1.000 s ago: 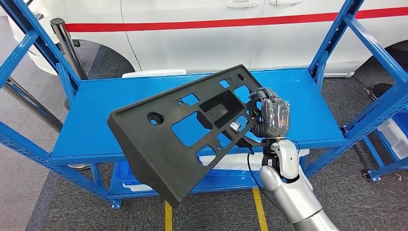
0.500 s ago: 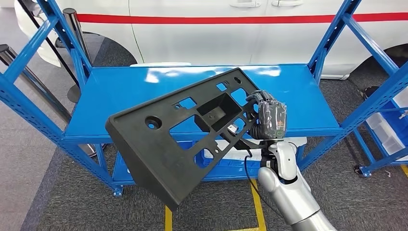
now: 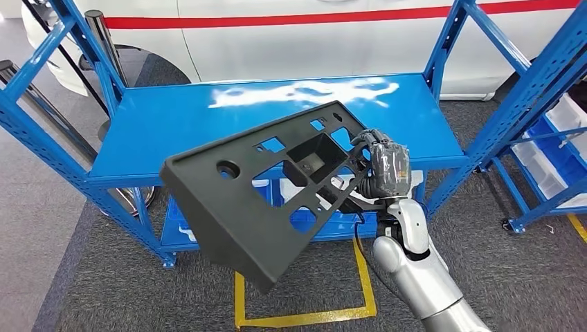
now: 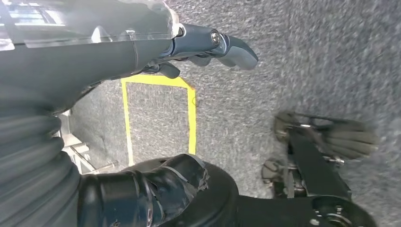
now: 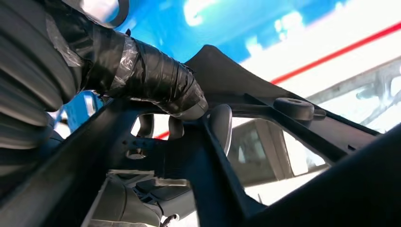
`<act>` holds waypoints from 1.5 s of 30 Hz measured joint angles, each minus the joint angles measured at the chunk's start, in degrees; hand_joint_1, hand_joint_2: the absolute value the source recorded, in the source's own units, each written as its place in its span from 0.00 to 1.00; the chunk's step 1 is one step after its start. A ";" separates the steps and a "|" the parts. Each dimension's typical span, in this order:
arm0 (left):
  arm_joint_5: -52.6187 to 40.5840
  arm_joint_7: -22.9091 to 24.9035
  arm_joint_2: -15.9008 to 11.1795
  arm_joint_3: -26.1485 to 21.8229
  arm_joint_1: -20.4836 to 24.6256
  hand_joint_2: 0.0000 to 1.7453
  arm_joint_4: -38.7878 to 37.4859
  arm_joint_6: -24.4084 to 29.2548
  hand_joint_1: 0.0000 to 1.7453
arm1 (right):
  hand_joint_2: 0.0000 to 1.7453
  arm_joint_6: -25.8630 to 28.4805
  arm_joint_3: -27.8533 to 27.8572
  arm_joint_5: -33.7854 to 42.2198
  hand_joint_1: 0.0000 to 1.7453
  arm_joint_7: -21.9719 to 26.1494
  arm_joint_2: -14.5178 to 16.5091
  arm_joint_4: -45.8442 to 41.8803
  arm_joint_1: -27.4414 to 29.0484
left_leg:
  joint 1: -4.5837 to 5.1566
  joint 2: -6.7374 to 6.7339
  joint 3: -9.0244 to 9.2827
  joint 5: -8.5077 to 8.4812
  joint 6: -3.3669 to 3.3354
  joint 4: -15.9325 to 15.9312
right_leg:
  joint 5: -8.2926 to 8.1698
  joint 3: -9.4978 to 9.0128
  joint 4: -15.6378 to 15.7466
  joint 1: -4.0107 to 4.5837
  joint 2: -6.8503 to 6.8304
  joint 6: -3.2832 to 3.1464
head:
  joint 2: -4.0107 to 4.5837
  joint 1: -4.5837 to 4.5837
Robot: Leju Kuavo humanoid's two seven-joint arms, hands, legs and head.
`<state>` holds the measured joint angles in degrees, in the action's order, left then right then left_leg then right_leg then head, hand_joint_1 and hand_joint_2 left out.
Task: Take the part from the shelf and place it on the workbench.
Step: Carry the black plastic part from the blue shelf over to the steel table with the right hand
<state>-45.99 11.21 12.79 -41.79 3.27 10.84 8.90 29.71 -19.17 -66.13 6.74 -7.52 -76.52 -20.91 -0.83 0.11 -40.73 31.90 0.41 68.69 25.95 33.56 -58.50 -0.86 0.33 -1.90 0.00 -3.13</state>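
Note:
A large black plastic part (image 3: 249, 200) with several cut-outs hangs tilted in the air in front of the blue shelf (image 3: 208, 117). My right hand (image 3: 384, 169) grips it at its right edge, low end toward me. The right wrist view shows the taped thumb (image 5: 156, 80) pressed over a rib of the part (image 5: 293, 137), seen from behind. My left hand (image 4: 118, 52) hangs over grey carpet, its fingers (image 4: 227, 45) apart from the taped thumb (image 4: 151, 194) and nothing in it. The shelf's top board is bare.
A white car with a red stripe (image 3: 311, 34) stands behind the shelf. A second blue rack (image 3: 547, 138) with white bins is at the right. Bins sit on the lower shelf board (image 3: 332, 221). Yellow tape (image 3: 304, 318) marks the carpet by my feet.
The whole picture has shifted: the shelf sits farther off and to the left, and the yellow floor square has come into sight. The part stays in my right hand at the same tilt.

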 joint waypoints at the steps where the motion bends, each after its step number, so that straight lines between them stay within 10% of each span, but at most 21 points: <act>1: -0.09 0.01 0.00 0.01 0.05 1.00 0.00 -0.04 0.00 | 1.00 -0.27 -0.04 0.26 1.00 0.08 -0.01 0.00 -0.01 | 0.00 0.00 -0.51 1.56 0.08 3.30 | -0.71 1.01 -0.10 0.06 0.22 0.01 | 0.00 0.00; 4: -0.15 0.02 0.00 0.01 0.08 1.00 0.00 -0.11 0.00 | 1.00 -0.61 -0.15 0.53 1.00 0.20 -0.02 0.00 -0.03 | 0.01 0.17 2.51 -0.38 -0.14 4.51 | -2.79 4.03 -0.54 0.16 1.23 0.34 | 0.00 0.00; 7: -0.19 0.02 -0.04 0.01 0.15 1.00 0.01 -0.13 0.00 | 1.00 -0.69 -0.21 0.57 1.00 0.21 -0.04 -0.16 -0.17 | 0.07 2.52 11.19 -1.69 -1.03 -6.82 | -4.71 6.21 -0.94 0.19 2.60 1.11 | 0.00 0.00; 9: -0.22 0.03 -0.08 0.01 0.15 1.00 0.01 -0.14 0.00 | 1.00 -0.71 -0.27 0.57 1.00 0.29 -0.08 -0.36 -0.37 | 0.27 3.61 13.34 -0.65 -1.33 -10.71 | -5.99 6.60 -0.72 0.06 3.46 1.88 | 0.00 -0.01; 12: -0.22 0.06 0.06 0.00 0.27 1.00 0.00 -0.14 0.00 | 1.00 -0.75 -0.37 0.58 1.00 0.39 -0.46 -0.44 -0.47 | 0.07 1.92 12.20 -2.44 -2.21 -11.35 | -6.47 7.34 -0.37 0.05 3.83 2.95 | 0.00 -0.10; 16: -0.22 0.07 0.13 -0.01 0.21 1.00 0.00 -0.15 0.00 | 1.00 -0.81 -0.60 0.60 1.00 0.39 -0.74 -0.44 -0.68 | -0.10 -1.04 9.07 -5.40 -3.26 -11.63 | 3.89 10.29 -11.16 -0.35 0.25 3.99 | 0.00 -0.15; 19: -0.22 0.07 0.13 -0.02 0.18 1.00 0.00 -0.16 0.00 | 1.00 -0.81 -0.69 0.60 1.00 0.38 -0.78 -0.42 -0.60 | -0.06 -3.17 6.26 -7.11 -2.94 -11.10 | 3.92 8.84 -16.53 -0.76 -0.24 4.79 | 0.00 -0.15; 23: -0.23 0.07 0.16 -0.02 0.38 1.00 0.01 -0.16 0.00 | 1.00 -0.82 -0.74 0.60 1.00 0.38 -0.79 -0.59 -0.94 | 0.08 -5.40 3.68 -8.69 -1.95 -9.92 | 2.77 -2.35 -3.38 -0.36 -3.18 4.16 | 0.00 -0.11; 26: -0.29 0.07 0.22 -0.02 0.43 1.00 0.02 -0.22 0.00 | 1.00 -0.88 -0.79 0.60 1.00 0.39 -0.85 -0.79 -1.22 | 0.11 -6.75 3.56 -10.09 -0.77 -10.32 | 3.27 -3.22 -0.04 0.34 -2.99 2.31 | 0.00 -0.13; 28: -0.31 0.07 0.25 -0.01 0.35 1.00 0.01 -0.32 0.00 | 1.00 -0.98 -0.81 0.61 1.00 0.39 -0.90 -0.77 -1.29 | -0.09 -5.43 2.87 -8.60 -0.03 -9.47 | 1.80 -2.25 0.50 0.17 -2.08 1.22 | 0.00 -0.14; 32: -0.31 0.05 0.24 -0.01 0.04 1.00 0.00 -0.43 0.00 | 1.00 -1.39 -0.93 0.63 1.00 0.36 -0.75 -0.76 -1.42 | -0.21 -0.67 0.23 2.07 0.24 2.58 | -1.43 1.28 0.66 0.19 0.14 0.04 | 0.00 -0.05; 35: -0.31 -0.02 0.24 0.00 0.13 1.00 0.01 -0.51 0.00 | 1.00 -1.89 -1.05 0.56 1.00 0.32 -0.72 -0.77 -1.43 | -0.07 -0.09 3.21 0.48 -0.33 3.88 | -3.40 4.23 0.08 0.47 2.18 0.18 | 0.00 -0.05; 39: -0.47 0.14 0.14 0.00 0.23 1.00 0.02 -1.01 0.00 | 1.00 -3.33 -1.62 -1.05 1.00 -0.85 -0.27 -0.90 -2.16 | 0.15 3.93 13.26 -0.80 -1.64 -9.98 | -5.69 6.63 -0.58 0.47 4.59 1.05 | 0.00 -0.08; 42: -0.57 0.31 0.13 -0.02 0.37 1.00 0.02 -1.55 0.00 | 1.00 -4.36 -2.97 -2.84 1.00 -2.58 0.49 -0.92 -3.23 | 0.21 2.84 13.45 -1.58 -1.95 -11.94 | -7.24 7.16 0.13 0.28 5.79 2.25 | 0.00 -0.07; 45: -0.01 0.14 0.12 -0.18 0.50 1.00 0.02 -2.01 0.00 | 1.00 -4.06 -4.50 -4.72 1.00 -4.45 1.80 -0.63 -4.52 | 0.08 0.43 12.23 -3.64 -2.82 -12.68 | -1.50 8.94 -4.53 0.10 1.94 2.90 | 0.00 -0.25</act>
<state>-46.00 11.35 12.90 -41.97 3.77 10.86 6.89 25.65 -23.67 -70.84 2.30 -5.72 -77.15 -25.43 -0.74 0.54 -28.49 28.26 -2.41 56.01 24.44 42.50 -63.03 -0.75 2.27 1.00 0.00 -3.37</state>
